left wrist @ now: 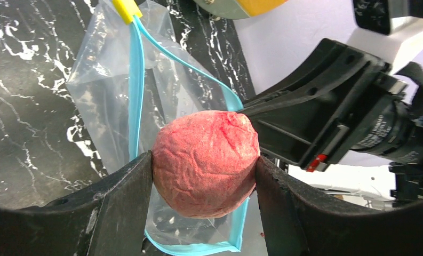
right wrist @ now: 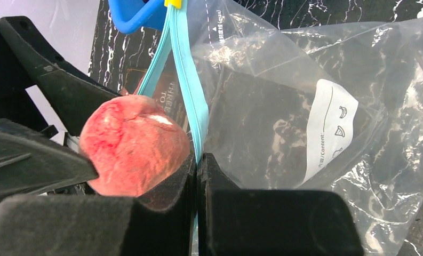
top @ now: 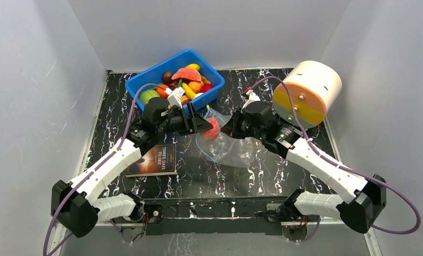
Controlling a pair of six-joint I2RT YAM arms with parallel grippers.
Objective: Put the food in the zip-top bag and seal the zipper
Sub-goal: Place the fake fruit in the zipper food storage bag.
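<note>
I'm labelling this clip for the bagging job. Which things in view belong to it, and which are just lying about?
Belong to the job:
- peach, held in the left gripper
- zip-top bag, its zipper pinched by the right gripper
- toy food in the blue bin

Lying about:
- book
- white, orange and yellow cylinder

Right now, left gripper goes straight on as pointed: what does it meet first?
Probably the open mouth of the clear crinkly plastic zip-top bag, the held round red toy peach leading. The right gripper, pinching the blue-green zipper strip, sits just beyond; depth unclear.
</note>
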